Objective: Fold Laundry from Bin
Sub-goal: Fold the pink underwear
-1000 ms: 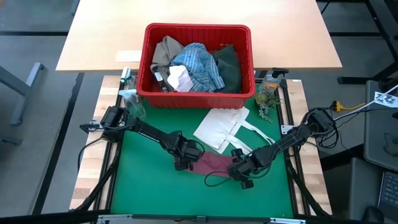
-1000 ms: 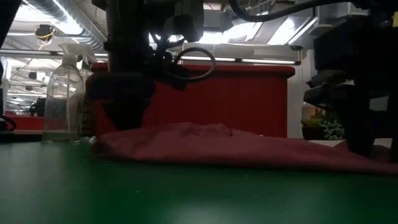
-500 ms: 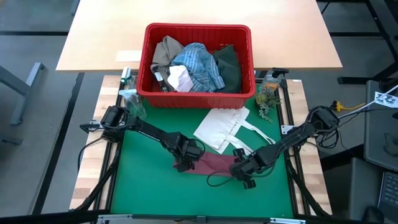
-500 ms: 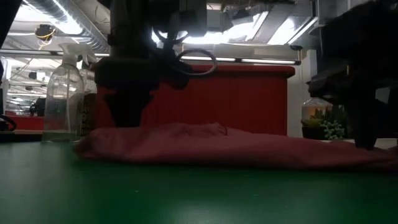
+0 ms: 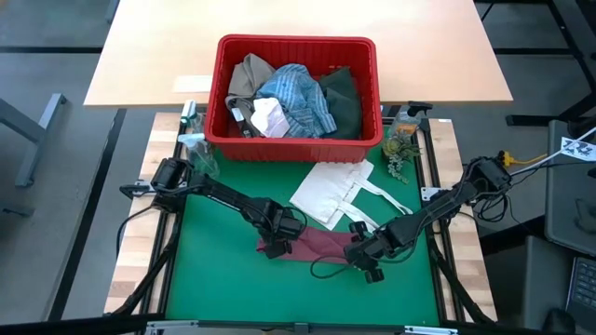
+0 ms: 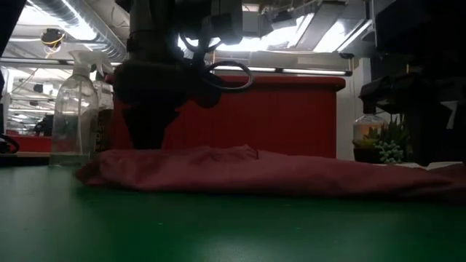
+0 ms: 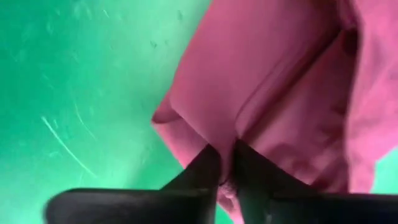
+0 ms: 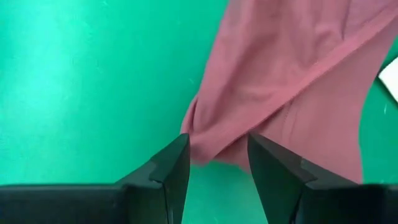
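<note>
Two tables fill my overhead feed, a pale wooden one (image 5: pixel 307 51) beyond and the green mat (image 5: pixel 223 279) my arms work over. On the seam between them sits the bin (image 5: pixel 296 140), a big red rectangular plastic crate with a thick rim, heaped with soft crumpled laundry: a tan garment (image 5: pixel 248 76) at its left, the blue-white striped shirt (image 5: pixel 296 98) in the middle, a dark green garment (image 5: pixel 343 98) at its right, and a small white cloth (image 5: pixel 269 119) tucked at the front. Just in front of the bin a flat white tote bag (image 5: pixel 331 194) with loop handles lies on the mat. Nearer me the small maroon cloth (image 5: pixel 317 247) is spread out low and wrinkled, a smooth thin fabric with soft folds. My left gripper (image 7: pixel 225 177) has its fingers pressed nearly together, pinching a fold at the cloth's left edge. My right gripper (image 8: pixel 217 168) stands spread over the cloth's right end, its corner lying between the fingers, not clamped. A clear plastic spray bottle (image 6: pixel 73 116) stands left of the bin, and a small potted plant (image 5: pixel 399 149) at its right.
</note>
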You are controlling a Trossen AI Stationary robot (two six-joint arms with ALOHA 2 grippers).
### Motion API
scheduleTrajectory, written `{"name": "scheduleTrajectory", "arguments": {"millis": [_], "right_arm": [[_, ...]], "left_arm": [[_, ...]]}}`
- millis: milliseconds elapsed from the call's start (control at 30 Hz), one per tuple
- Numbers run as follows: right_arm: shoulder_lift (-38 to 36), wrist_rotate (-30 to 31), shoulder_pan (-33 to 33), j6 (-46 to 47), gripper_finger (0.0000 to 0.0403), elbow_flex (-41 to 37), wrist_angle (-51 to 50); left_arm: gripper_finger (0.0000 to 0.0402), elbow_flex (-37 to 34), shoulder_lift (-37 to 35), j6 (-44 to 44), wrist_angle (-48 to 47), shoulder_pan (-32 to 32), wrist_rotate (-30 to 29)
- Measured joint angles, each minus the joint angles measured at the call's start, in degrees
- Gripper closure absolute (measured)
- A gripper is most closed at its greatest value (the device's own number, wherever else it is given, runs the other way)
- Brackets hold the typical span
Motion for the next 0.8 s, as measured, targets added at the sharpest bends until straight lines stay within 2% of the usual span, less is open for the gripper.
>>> {"name": "scheduleTrajectory", "arguments": {"millis": [100, 233, 467, 633, 800], "right_arm": [[0.0, 0.02, 0.0, -0.01, 0.024, 0.04, 0.0], [0.0, 0.03, 0.0, -0.02, 0.024, 0.08, -0.29], [0.0, 0.04, -0.02, -0.02, 0.024, 0.09, -2.66], [0.0, 0.04, -0.03, -0.02, 0.024, 0.09, -2.86], [0.0, 0.05, -0.04, -0.02, 0.024, 0.09, -2.54]], "left_arm": [[0.0394, 1.71, -0.02, -0.11, -2.69, 0.43, 1.86], [0.0389, 5.48, -0.02, -0.13, -6.94, 1.22, 2.69], [0.0394, 11.58, -0.02, -3.11, -7.23, 2.6, 3.33], [0.0395, 13.63, -0.04, -8.23, -4.5, 2.78, 4.65], [0.0395, 13.68, -0.07, -14.04, 3.6, 2.15, 6.82]]}}
